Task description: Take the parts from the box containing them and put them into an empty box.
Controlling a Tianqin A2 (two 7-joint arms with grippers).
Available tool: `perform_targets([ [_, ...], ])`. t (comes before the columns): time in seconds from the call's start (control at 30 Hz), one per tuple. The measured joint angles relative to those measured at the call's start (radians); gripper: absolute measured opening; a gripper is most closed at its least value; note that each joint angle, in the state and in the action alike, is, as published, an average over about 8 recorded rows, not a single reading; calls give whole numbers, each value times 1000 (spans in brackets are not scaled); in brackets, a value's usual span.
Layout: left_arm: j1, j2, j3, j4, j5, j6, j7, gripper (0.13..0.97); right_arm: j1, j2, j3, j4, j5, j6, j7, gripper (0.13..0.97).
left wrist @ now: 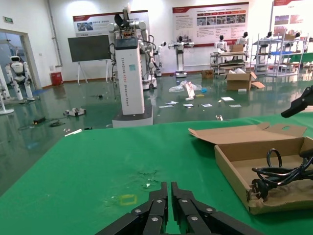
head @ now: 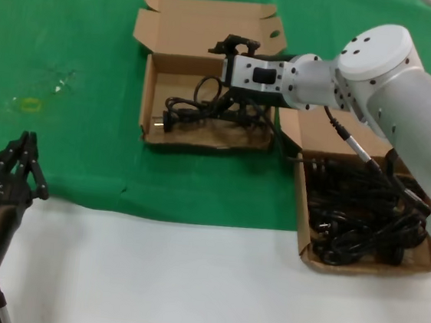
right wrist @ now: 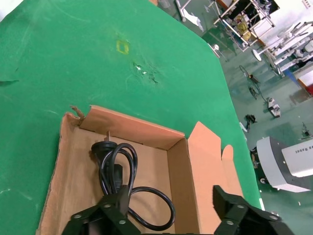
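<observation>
The box containing the parts [head: 301, 209] stands at the right, full of several tangled black power cords [head: 360, 215]. The other box [head: 147, 93] stands at centre back with its flap lid open; one looped cord [head: 186, 112] lies on its floor. My right gripper [head: 218, 73] is open and empty, hovering over that box's back part. In the right wrist view the right gripper [right wrist: 168, 196] has one finger over the cord [right wrist: 115, 166] and one over the flap, above the box [right wrist: 132, 128]. My left gripper [head: 24, 158] is parked at the front left, shut.
Green cloth [head: 80, 55] covers the back of the table and bare white table [head: 187, 282] the front. A small yellow mark [head: 30, 103] is on the cloth at the left. The left wrist view shows the left gripper [left wrist: 169, 188], the centre box [left wrist: 234, 171] and its cord [left wrist: 279, 174].
</observation>
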Motion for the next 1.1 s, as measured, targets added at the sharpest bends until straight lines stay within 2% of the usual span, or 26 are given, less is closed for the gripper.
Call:
perform_targets([
  [0.1, 0, 0, 0, 0, 0, 0, 0, 168, -11, 2, 9, 11, -2, 4, 5, 578],
  [0.13, 0, 0, 0, 0, 0, 0, 0, 173, -17, 4, 14, 18, -4, 7, 8, 578],
  [0.33, 0, 0, 0, 0, 0, 0, 0, 183, -89, 19, 74, 93, -20, 36, 45, 728],
  [0.4, 0, 0, 0, 0, 0, 0, 0, 211, -121, 26, 101, 127, -27, 50, 61, 778],
  [0.53, 0, 0, 0, 0, 0, 0, 0, 267, -191, 42, 160, 200, -43, 78, 97, 778],
  [0.63, 0, 0, 0, 0, 0, 0, 0, 295, -246, 54, 206, 258, -56, 101, 125, 826],
  [0.8, 0, 0, 0, 0, 0, 0, 1, 410, -339, 74, 283, 356, -77, 139, 171, 906],
  [0.9, 0, 0, 0, 0, 0, 0, 0, 479, -394, 86, 330, 413, -89, 161, 199, 920],
  [0.93, 0, 0, 0, 0, 0, 0, 0, 479, -413, 90, 345, 433, -94, 169, 208, 927],
  [1.1, 0, 0, 0, 0, 0, 0, 0, 619, -503, 110, 420, 528, -114, 206, 255, 963],
])
